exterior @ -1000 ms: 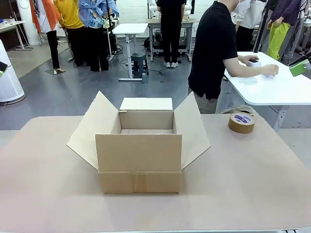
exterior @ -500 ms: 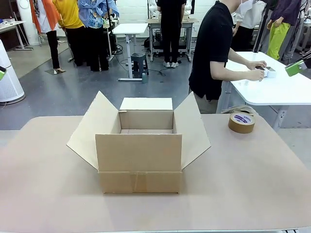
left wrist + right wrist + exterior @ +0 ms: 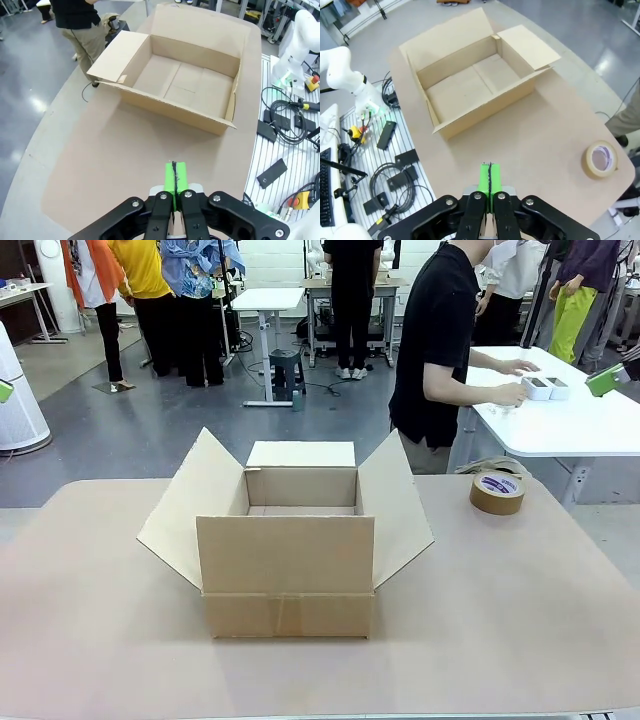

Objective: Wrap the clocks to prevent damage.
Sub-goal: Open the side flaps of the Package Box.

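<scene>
- L gripper (image 3: 175,181): green pads pressed flat together, nothing btwn them. It hangs above the tan table (image 3: 100,165), on the left side of the box.
- R gripper (image 3: 490,181): same, pads shut tight w/ nothing held, up over the table, box ahead of it.
- Cardboard box (image 3: 287,540): mid-table, upright, all 4 flaps open, bare bottom visible from both wrist views.
- Tape roll (image 3: 497,492): brown, lying flat on the table to the robot's right of the box, well apart from it and near the far edge.
- Person (image 3: 440,340) in black shirt stands beyond the table, turned to a separate white table (image 3: 580,425).
- Person's hands (image 3: 512,393) are by two small white items (image 3: 547,388) on that white table (too small to tell if they're the clocks), one hand touching or just beside them.
</scene>
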